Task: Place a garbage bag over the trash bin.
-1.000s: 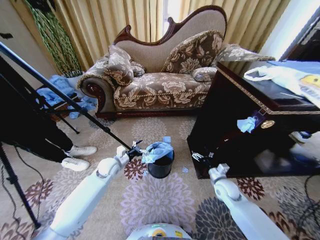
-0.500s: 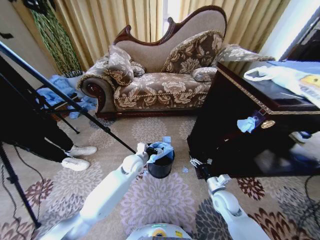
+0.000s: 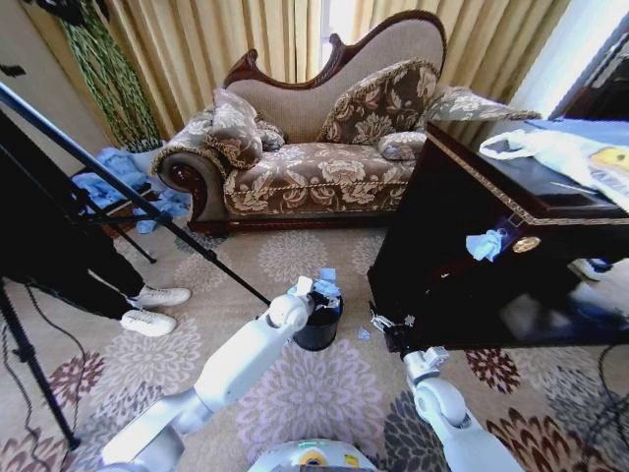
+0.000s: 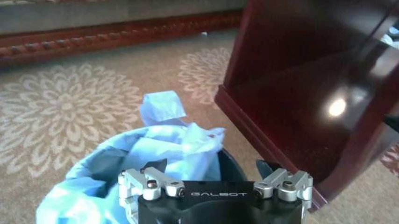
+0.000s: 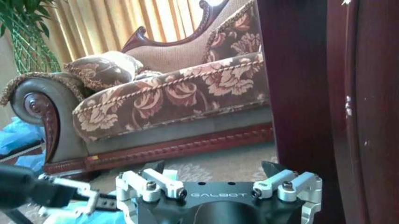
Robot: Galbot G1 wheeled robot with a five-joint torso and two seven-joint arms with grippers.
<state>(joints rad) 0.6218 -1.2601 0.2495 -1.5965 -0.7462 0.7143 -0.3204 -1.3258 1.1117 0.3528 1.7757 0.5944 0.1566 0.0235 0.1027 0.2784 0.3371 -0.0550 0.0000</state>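
Note:
The black trash bin (image 3: 320, 334) stands on the carpet in front of the sofa. The pale-blue garbage bag (image 3: 325, 288) lies crumpled over its mouth, with one flap sticking up at the far rim. In the left wrist view the garbage bag (image 4: 163, 142) covers most of the opening and part of the trash bin's (image 4: 232, 164) dark rim shows bare. My left gripper (image 3: 307, 296) hovers right above the bin, open (image 4: 210, 166), fingers spread over the film. My right gripper (image 3: 381, 324) is open (image 5: 215, 167) low beside the dark cabinet, right of the bin.
A dark wooden cabinet (image 3: 462, 256) stands close on the bin's right, with a white plastic bag (image 3: 570, 152) on top. A floral sofa (image 3: 314, 167) is behind. A tripod leg (image 3: 147, 211), a person's shoes (image 3: 157, 307) and a blue cloth heap (image 3: 108, 172) are to the left.
My left arm has swung right, taking its gripper from the bin's left side to above its mouth. The bag now sits lower on the bin. My right gripper shifted slightly left.

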